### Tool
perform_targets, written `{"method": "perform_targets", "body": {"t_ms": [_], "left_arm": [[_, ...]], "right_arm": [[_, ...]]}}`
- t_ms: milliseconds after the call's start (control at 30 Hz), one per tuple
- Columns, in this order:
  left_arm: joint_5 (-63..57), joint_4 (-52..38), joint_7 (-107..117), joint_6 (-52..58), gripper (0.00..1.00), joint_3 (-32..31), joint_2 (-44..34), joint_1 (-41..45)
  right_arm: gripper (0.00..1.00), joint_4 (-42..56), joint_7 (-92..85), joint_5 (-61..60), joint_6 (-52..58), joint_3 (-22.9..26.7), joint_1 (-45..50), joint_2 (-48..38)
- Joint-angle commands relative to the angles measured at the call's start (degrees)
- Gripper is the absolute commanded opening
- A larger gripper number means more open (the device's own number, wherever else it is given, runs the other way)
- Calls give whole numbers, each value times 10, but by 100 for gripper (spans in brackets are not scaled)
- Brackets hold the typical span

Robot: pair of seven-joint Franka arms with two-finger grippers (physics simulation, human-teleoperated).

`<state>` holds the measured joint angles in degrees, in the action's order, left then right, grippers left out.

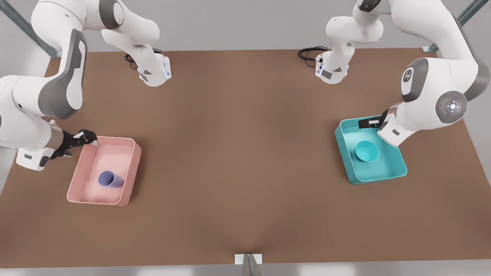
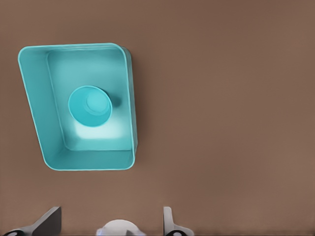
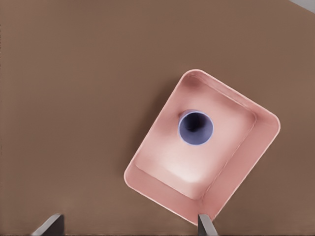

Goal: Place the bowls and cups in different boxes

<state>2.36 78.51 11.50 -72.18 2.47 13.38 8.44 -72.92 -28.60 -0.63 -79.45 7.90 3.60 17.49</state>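
Front view: the lavender cup (image 1: 110,179) stands in the pink box (image 1: 126,143) near the worktop's (image 1: 245,161) left edge, and the teal bowl (image 1: 366,150) sits in the teal box (image 1: 343,134) near the right edge.

Left wrist view: the left gripper (image 2: 111,221) hangs wide apart, empty, above the teal box (image 2: 29,93).

Right wrist view: the right gripper (image 3: 129,225) is spread wide and empty beside the pink box (image 3: 266,142). The cup (image 3: 196,128) looks light, rigid and probably slick, best pinched at its rim.

Both arms hang over the desk, fingers spread, nothing held.

Left gripper (image 1: 369,123) sits toward the desk's edge on the front view's right, wrist bent down, its fingertips (image 2: 49,220) wide apart. Right gripper (image 1: 85,138) is at the opposite edge, on the front view's left, elbow folded high, dark fingers (image 3: 50,224) parted too.
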Motion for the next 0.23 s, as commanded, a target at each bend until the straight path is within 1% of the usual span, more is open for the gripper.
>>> {"method": "perform_targets", "body": {"t_ms": [0,133,200], "left_arm": [[0,0,-10,20,100,1,0,0],[0,0,-9,20,100,1,0,-1],[-1,0,-9,19,100,1,0,-1]], "right_arm": [[100,-21,190,7,35,-1,-2,-24],[100,-22,190,7,34,-1,-1,-26],[100,-41,189,8,25,-1,-1,-39]]}}
